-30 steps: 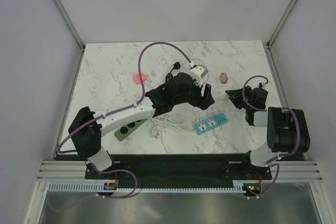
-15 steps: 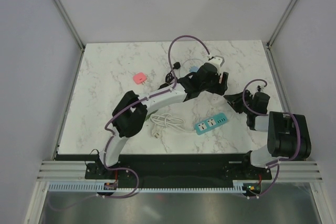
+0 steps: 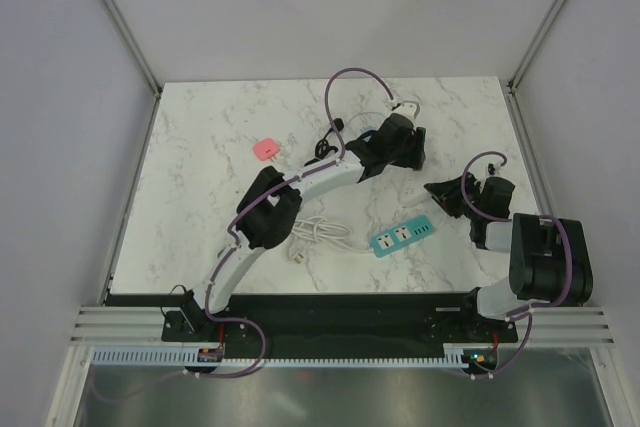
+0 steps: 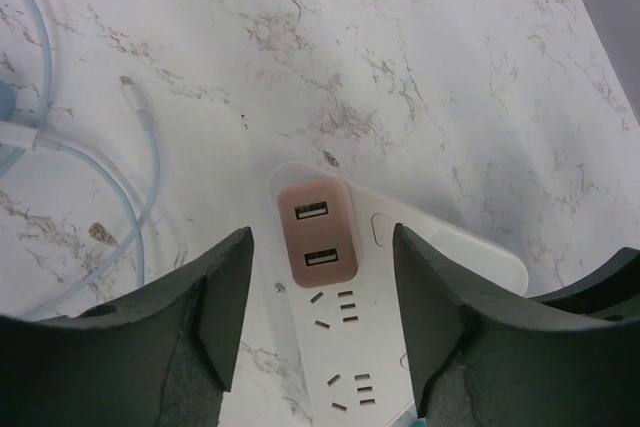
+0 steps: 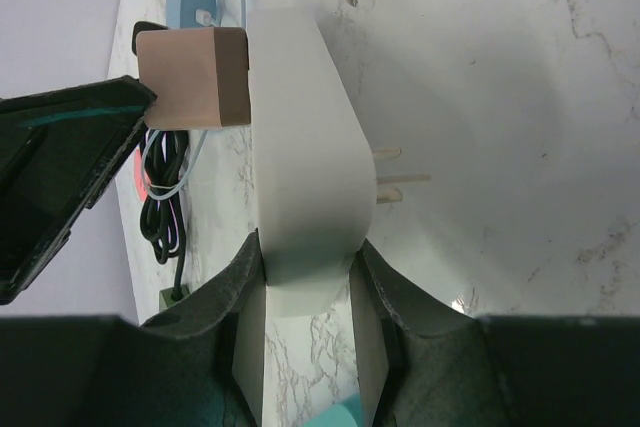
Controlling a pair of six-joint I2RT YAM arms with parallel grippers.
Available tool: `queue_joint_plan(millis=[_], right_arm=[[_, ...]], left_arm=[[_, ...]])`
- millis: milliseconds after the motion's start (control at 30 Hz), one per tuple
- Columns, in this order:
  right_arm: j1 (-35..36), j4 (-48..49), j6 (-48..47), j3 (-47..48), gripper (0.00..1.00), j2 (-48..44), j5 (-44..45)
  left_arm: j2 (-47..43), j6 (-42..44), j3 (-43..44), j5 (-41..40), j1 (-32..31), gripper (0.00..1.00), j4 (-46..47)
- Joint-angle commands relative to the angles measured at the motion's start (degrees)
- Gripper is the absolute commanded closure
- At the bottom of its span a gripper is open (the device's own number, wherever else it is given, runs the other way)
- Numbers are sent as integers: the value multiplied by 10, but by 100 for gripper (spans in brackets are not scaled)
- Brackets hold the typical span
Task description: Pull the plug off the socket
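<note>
Comparing the overhead views, the left arm has shifted slightly further right over the bench [image 3: 200, 207]. The left hand [image 4: 320, 252] now stands directly over the plug [image 4: 315, 217].

Task item: the plug is a pinkish-brown cube with two USB ports, fully seated in the white socket [image 4: 440, 257]. No gap shows between the two bodies in either wrist view. From overhead the plug is hidden beneath the left hand.

Left hand: spread wide and holding nothing. Its fingers [image 4: 225, 297] stand one on each side of the plug, with bare socket visible between each finger and the cube. In the right wrist view a dark finger lies just beside the plug's outer end; contact there cannot be confirmed.

Right hand [image 5: 308, 257]: clamped across the narrow body of the socket and holding it on edge, with the plug projecting from one face and bare prongs from the opposite face.

Other items: a teal power strip [image 3: 403, 235] lies near the right hand, and a pale blue cable [image 4: 150, 187] lies left of the socket. Neither is involved.

Assessment: the approach appears complete and the brace is in place, but extraction has not begun. The next move calls for the left fingers to close squarely on the cube, then draw it straight away from the socket face. An off-centre pinch risks slipping off the smooth sides.
</note>
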Motion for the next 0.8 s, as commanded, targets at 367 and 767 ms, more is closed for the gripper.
queue_joint_plan(millis=[367,767], right_arm=[[-1,-88,-60,-7,99,14,11],[-2,-54,-26,32,49,73,22]], left_arm=[[31,-33,41,96,2,98,3],[-4,-39,-5,147,2,98,17]])
